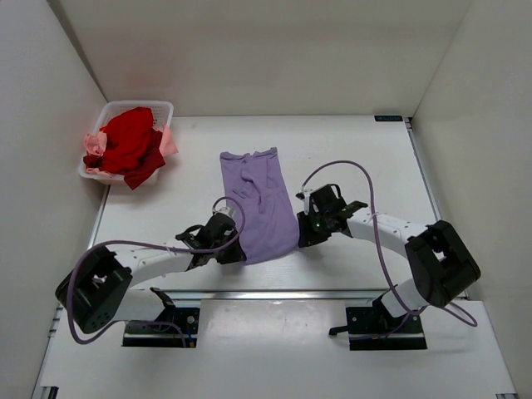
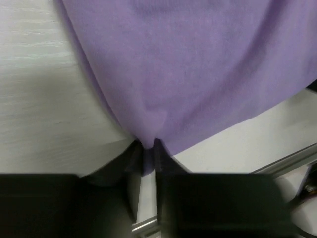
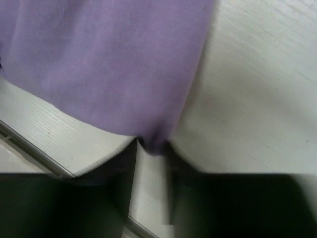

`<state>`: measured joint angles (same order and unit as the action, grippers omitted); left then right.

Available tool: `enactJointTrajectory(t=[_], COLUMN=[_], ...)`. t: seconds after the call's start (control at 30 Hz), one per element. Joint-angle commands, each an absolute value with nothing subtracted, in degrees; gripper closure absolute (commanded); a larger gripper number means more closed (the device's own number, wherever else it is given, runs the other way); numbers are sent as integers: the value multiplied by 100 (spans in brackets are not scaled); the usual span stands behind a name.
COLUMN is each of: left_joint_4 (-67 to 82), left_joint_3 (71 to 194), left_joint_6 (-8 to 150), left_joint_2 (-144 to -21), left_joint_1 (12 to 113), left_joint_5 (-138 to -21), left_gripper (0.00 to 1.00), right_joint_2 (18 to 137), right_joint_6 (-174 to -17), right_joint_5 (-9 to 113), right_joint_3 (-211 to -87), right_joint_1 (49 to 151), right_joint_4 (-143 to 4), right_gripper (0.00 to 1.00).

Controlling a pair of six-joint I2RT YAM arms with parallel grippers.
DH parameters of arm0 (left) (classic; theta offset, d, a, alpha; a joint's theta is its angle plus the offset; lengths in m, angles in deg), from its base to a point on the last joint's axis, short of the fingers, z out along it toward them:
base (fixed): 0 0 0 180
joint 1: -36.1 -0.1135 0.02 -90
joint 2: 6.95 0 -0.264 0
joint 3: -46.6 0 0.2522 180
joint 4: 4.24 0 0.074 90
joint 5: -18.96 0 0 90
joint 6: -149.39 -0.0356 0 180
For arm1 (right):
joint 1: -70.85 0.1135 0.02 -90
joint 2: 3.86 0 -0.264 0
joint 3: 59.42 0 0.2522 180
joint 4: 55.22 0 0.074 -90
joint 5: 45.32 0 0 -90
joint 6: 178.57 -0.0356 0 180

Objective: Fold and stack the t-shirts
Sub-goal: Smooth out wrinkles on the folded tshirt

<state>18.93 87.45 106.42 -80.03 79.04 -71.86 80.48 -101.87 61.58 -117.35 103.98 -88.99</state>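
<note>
Top external shows lavender t-shirt (image 1: 259,204) lying lengthwise, near to far.

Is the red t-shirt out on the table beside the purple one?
No, the red t-shirt lies in the white basket, well apart from the purple t-shirt.

Spread t-shirt (image 1: 259,208) centre; basket (image 1: 163,108) behind left, t-shirts (image 1: 129,145) inside.

You are looking at a robot test cell, a lab rather than a home; plain white panels (image 1: 249,50) wall in the white counter (image 1: 366,150) on its left, far and right sides; the left arm (image 1: 150,266) and right arm (image 1: 391,229) stand on black base plates (image 1: 162,326) by an aluminium rail (image 1: 274,293) at the near edge; cables (image 1: 371,199) loop bare.
</note>
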Motion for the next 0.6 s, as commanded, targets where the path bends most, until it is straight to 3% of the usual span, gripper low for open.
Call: enactJointTrajectory(t=[0.0,0.03,0.57], left_joint_4=[1945,2006,3861], left_joint_3=[8743,8769,8515], left_joint_6=[10756,10773,10685], left_joint_2=[-8192,-8132,-6093], left_joint_1=[7952,7952,7758], left_joint_5=[-7113,-7113,-7587], left_gripper=[91,100,100], right_joint_2=[8157,8183,7077], right_joint_6=[-10290,-10298,-10597], right_joint_5=[6427,6454,7191], right_joint_3=[-11713,-11704,-11651], right_joint_1=[10355,10346,10847], right_joint_4=[-8507,-8524,-9965], right_gripper=[93,100,100])
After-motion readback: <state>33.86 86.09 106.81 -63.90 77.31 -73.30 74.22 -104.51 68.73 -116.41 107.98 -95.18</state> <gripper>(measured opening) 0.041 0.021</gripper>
